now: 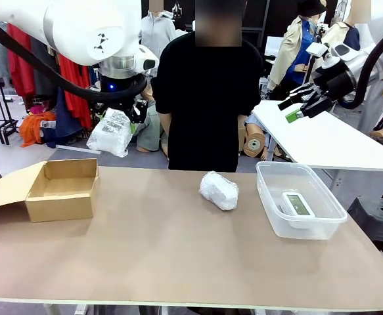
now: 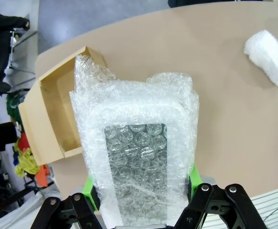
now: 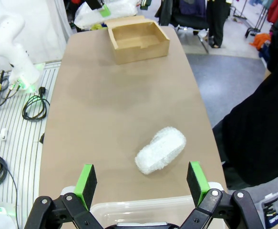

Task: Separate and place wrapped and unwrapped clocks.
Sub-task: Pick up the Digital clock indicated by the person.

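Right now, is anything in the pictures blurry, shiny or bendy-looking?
Left wrist view: the flat bundle is sharp, a grey screen showing through shiny bubbles; the table edge curves from the wide lens. Front view: soft light, a faint shadow under the rounder bundle. Right wrist view: the table's sides bow.

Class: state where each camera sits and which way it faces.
Front: between the arms, facing the person across the table; left hand holds the flat wrapped bundle, right hand open.
Left wrist: looks down past that held bundle at the cardboard box.
Right wrist: looks down between its green fingers at the rounder bundle.
Shared: cardboard box and rounder bundle, both wrist views.
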`<state>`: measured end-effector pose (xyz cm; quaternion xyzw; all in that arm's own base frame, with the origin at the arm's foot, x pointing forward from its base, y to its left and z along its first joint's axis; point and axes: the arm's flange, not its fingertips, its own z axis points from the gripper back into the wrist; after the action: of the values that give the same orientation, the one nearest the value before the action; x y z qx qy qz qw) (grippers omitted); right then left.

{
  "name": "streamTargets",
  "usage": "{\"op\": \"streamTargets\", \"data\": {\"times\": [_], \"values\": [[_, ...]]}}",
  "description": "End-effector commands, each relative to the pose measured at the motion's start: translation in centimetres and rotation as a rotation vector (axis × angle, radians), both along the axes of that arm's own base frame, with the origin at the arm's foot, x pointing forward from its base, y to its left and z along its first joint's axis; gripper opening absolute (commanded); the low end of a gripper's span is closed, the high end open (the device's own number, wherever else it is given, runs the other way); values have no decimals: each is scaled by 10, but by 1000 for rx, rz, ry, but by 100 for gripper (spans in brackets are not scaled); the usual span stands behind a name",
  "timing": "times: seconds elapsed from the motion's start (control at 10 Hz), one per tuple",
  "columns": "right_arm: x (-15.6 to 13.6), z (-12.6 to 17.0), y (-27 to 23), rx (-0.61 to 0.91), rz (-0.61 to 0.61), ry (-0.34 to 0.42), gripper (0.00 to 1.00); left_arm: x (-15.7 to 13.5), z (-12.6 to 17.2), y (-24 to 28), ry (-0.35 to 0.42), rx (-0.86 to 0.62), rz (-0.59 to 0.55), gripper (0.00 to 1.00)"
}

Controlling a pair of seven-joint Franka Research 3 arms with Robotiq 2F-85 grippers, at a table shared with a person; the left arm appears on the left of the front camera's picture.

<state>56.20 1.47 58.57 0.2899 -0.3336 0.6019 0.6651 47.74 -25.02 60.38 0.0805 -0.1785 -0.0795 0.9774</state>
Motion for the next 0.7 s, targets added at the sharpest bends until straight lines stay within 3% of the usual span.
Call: {"op": "streamTargets", "data": {"times": [0.0, 0.4, 0.6], "values": [[-1, 2, 0, -7, 2, -4, 100, -2, 4, 4, 1, -11, -9, 0], [-1, 2, 0, -7, 2, -4, 100, 1, -1, 0, 2, 0, 0, 0], [-1, 2, 0, -7, 2, -4, 100, -11, 12, 32, -64, 49, 4, 0]]}}
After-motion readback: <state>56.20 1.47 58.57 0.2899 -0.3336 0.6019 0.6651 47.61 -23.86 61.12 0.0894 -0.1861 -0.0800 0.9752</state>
